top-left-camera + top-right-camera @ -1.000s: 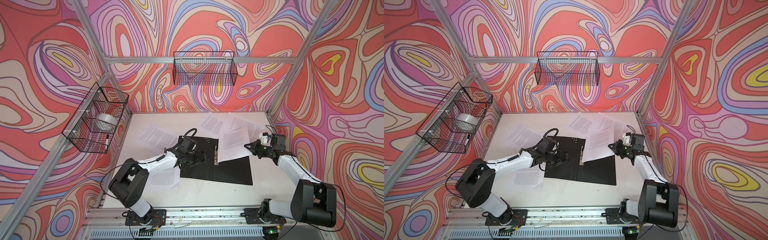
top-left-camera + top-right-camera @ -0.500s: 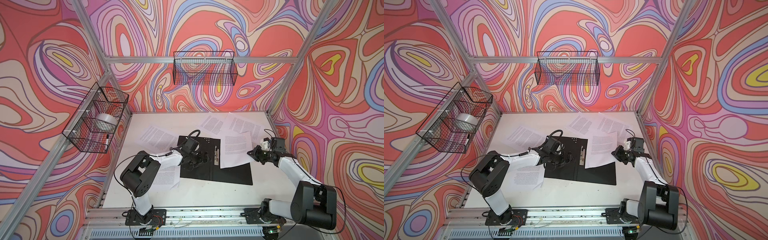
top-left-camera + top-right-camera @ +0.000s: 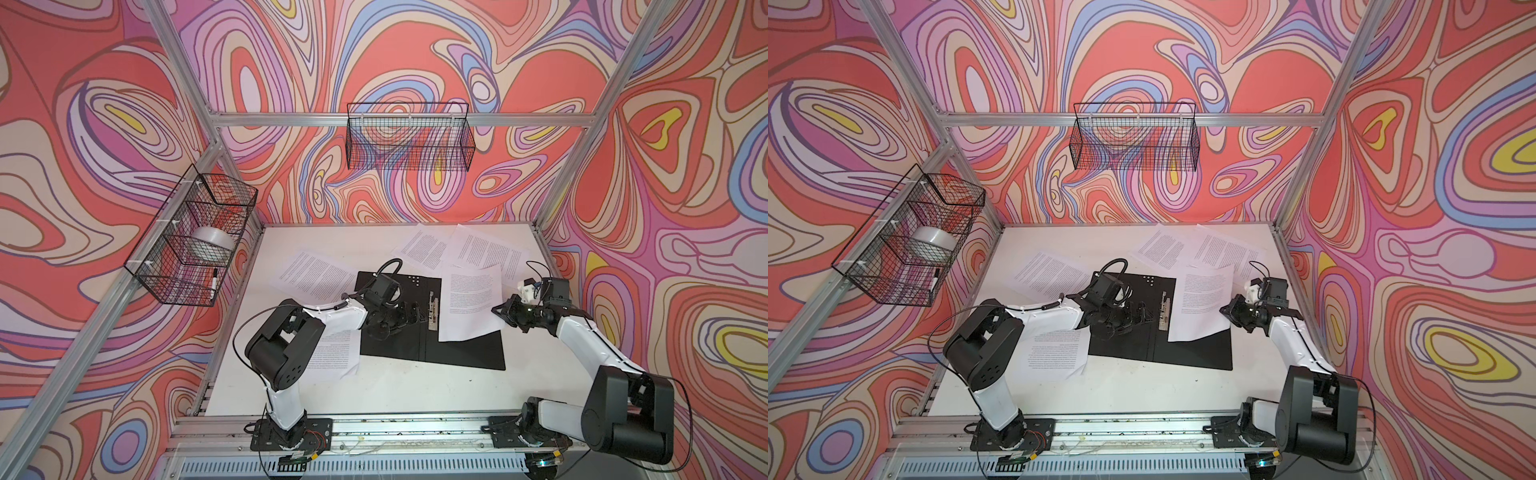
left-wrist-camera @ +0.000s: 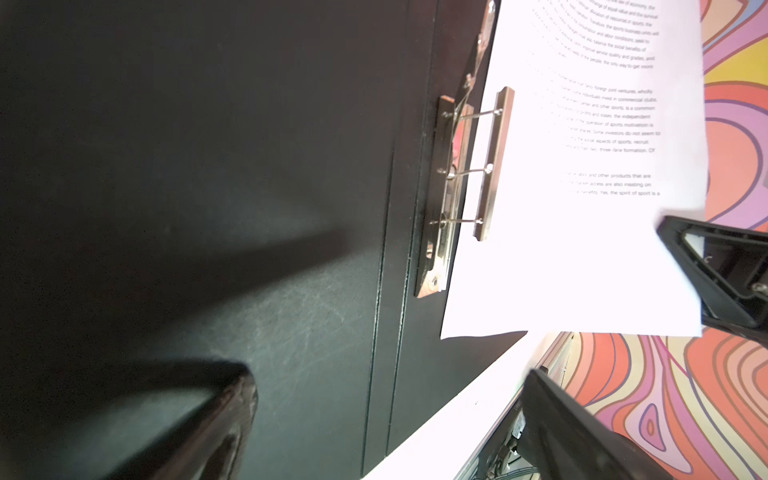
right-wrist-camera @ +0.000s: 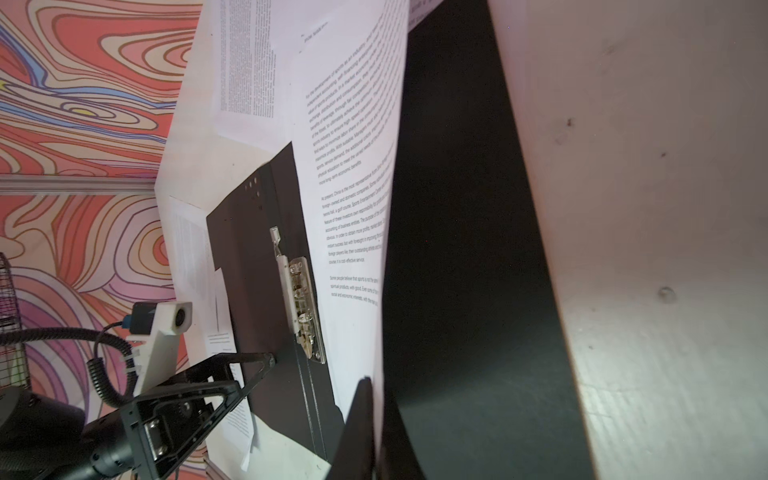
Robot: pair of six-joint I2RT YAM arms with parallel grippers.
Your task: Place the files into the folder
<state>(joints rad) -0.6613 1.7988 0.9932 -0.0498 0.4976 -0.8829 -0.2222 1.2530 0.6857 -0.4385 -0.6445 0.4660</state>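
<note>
1. The right pincer (image 3: 500,311), pinching one sheet (image 3: 469,303), has drawn it toward the front; its edge is now just right of the raised clip (image 3: 433,309) of the open folder (image 3: 465,353) on the table (image 3: 415,395).
2. The left pincer (image 3: 409,312) hovers spread beside the clip; clamping seems next.

The flat black rectangular folder (image 4: 249,208) is showing a matt inner face with faint pale scuffs. Its long silver metal spine clip (image 4: 444,199) is gleaming, bright and reflective. The thin white printed paper sheets (image 3: 469,299) are looking matt and smooth. The white desk (image 5: 665,208) is showing a smooth, slightly pitted surface.
</note>
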